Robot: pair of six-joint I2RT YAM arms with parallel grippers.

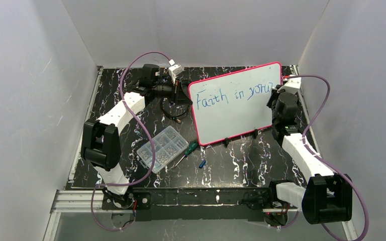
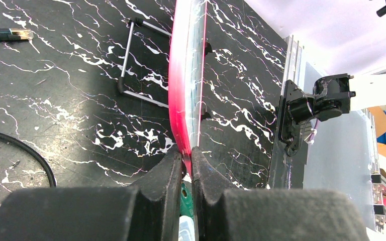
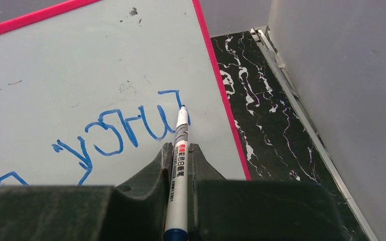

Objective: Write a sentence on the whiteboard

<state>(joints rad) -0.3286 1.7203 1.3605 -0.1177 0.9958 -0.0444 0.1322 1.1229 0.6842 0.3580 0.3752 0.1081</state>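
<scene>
The whiteboard [image 1: 236, 113], white with a pink-red frame, stands tilted on the dark marbled table. My left gripper [image 1: 186, 93] is shut on its left edge; the left wrist view shows the red frame [image 2: 183, 90] edge-on, pinched between the fingertips of this gripper [image 2: 187, 153]. The sentence [image 1: 231, 93] reads "Faith in your" in blue on one line. My right gripper [image 3: 181, 148] is shut on a white marker [image 3: 179, 170] with a blue end. The marker's tip touches the last blue letter [image 3: 173, 108], near the board's right frame [image 3: 221, 100].
A clear parts box [image 1: 162, 148], a green-handled screwdriver [image 1: 188, 149] and a small blue cap [image 1: 202, 163] lie in front of the board. A black cable [image 1: 173, 111] lies behind the board's left edge. A wire bracket [image 2: 130, 65] lies on the table. White walls enclose the table on three sides.
</scene>
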